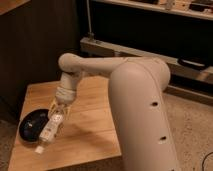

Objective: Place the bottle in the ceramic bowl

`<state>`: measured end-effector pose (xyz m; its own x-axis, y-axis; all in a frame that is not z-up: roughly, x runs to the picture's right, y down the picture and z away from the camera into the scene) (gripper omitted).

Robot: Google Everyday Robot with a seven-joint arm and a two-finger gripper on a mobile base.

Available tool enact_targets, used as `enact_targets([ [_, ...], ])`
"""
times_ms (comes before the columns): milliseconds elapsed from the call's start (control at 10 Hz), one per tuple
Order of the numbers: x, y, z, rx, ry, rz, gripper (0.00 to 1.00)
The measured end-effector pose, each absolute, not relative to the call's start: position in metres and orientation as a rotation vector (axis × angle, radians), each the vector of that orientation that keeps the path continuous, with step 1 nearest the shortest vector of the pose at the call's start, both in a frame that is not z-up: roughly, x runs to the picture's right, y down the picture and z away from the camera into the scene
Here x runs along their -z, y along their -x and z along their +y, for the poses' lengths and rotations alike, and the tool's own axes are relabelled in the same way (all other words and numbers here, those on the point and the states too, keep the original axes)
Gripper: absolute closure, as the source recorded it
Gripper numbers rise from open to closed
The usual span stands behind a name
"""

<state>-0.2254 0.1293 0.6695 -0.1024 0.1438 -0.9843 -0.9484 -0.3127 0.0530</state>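
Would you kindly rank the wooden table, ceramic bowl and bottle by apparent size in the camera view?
1. Wooden table.
2. Ceramic bowl.
3. Bottle, held tilted in the shut pincer beside the bowl; its length roughly matches the bowl's width.

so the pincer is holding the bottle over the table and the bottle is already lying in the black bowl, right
Not quite. The pincer is shut on the bottle over the wooden table, but the bottle is not lying in the black bowl. The camera view shows it hanging tilted, cap down, just beside the bowl's right edge.
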Motion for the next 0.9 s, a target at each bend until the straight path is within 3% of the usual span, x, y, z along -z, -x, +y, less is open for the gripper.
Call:
enact_targets([
  [500, -0.721, 0.286, 0.147, -1.602, 1.227, 0.996, 1.0],
  [900, -0.742, 0.298, 0.12, -1.693, 1.213, 0.984, 1.0],
])
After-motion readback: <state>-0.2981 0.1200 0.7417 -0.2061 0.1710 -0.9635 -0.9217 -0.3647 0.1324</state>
